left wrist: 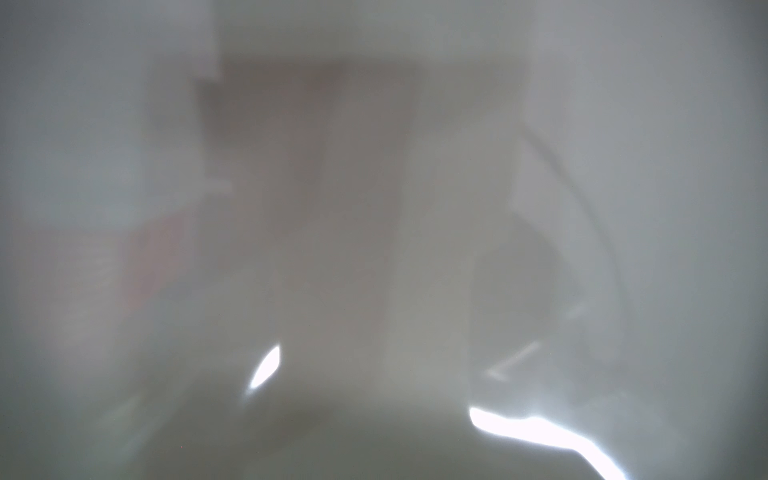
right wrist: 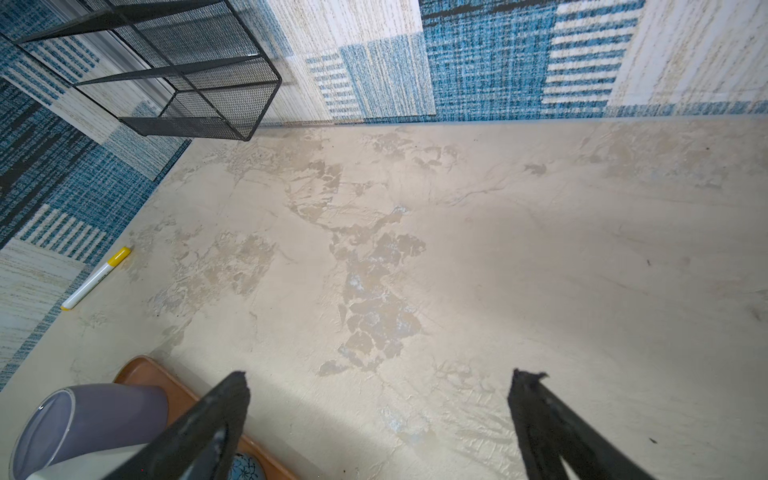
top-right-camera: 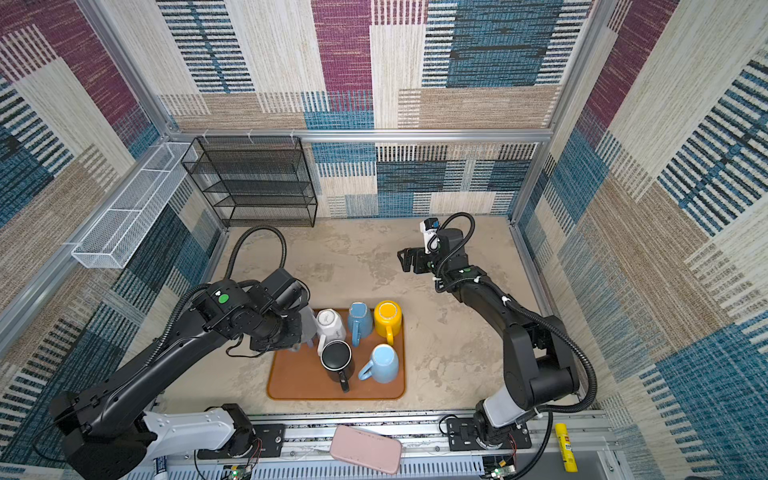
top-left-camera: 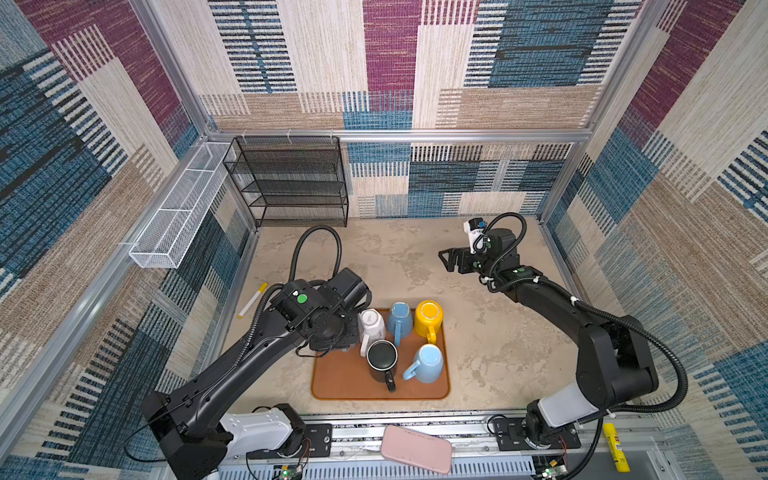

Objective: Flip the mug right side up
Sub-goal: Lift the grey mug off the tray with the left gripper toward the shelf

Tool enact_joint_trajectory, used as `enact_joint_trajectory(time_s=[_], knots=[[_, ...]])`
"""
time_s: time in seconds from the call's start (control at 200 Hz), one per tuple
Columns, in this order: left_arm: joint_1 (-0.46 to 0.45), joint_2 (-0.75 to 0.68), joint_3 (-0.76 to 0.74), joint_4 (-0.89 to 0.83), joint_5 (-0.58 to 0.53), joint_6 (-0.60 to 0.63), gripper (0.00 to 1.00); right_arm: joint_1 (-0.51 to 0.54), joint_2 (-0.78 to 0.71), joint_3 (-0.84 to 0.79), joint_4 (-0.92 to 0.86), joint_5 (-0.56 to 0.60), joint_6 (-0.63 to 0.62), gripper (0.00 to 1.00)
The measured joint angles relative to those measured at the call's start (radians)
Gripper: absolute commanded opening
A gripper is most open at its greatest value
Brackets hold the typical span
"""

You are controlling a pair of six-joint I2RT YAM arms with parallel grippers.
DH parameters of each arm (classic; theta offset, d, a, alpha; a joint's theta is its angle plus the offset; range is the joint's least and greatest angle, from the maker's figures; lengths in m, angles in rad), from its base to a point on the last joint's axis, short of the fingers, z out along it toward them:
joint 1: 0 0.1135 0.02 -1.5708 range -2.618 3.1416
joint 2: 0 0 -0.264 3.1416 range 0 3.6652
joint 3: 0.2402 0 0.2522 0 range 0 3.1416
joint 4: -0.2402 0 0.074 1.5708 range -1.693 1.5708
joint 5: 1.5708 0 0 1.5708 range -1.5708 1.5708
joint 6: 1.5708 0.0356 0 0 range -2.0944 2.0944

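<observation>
Left claw (top-right-camera: 301, 332) as the weak link: seems to pinch only the thin glazed wall of the grey mug (right wrist: 93, 415), so could let it slide or swivel partway through the turn. Lifted above the left side of the brown tray (top-right-camera: 291, 382), the way its mouth faces hidden under the wrist. Hangs near the base-up white mug (top-right-camera: 330, 328), with the black mug (top-right-camera: 336, 356) near; could knock either during the swing, or catch the tray's lip and spill onto the bench (right wrist: 540, 249).

Cannot see the contact itself: tucked under the wrist in both top views, and nothing but a pale glossy blur in the left wrist view. Drawn almost fully together, apparently clamped on that mug wall. Right claw (right wrist: 384, 376) spread wide, holding nothing, hovering over bare bench away from the mugs.
</observation>
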Motion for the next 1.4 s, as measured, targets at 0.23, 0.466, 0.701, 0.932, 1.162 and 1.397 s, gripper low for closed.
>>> enact_joint_trajectory(time_s=[0.23, 0.466, 0.701, 0.932, 1.162, 1.397], knots=[[0.064, 0.023, 0.071, 0.039, 0.061, 0.056, 0.00, 0.000, -0.001, -0.004, 0.002, -0.004, 0.004, 0.99], [0.156, 0.040, 0.064, 0.201, 0.174, 0.104, 0.00, 0.000, -0.011, -0.011, 0.012, -0.015, 0.025, 1.00], [0.250, 0.150, 0.027, 0.507, 0.258, 0.160, 0.00, 0.000, 0.022, 0.008, 0.041, -0.048, 0.075, 1.00], [0.338, 0.343, 0.099, 0.734, 0.386, 0.210, 0.00, 0.001, 0.040, 0.037, 0.108, -0.129, 0.157, 1.00], [0.428, 0.481, 0.205, 0.958, 0.606, 0.198, 0.00, 0.000, 0.055, 0.048, 0.225, -0.241, 0.276, 0.99], [0.501, 0.547, 0.264, 1.162, 0.796, 0.146, 0.00, 0.000, 0.080, 0.085, 0.375, -0.383, 0.411, 0.97]])
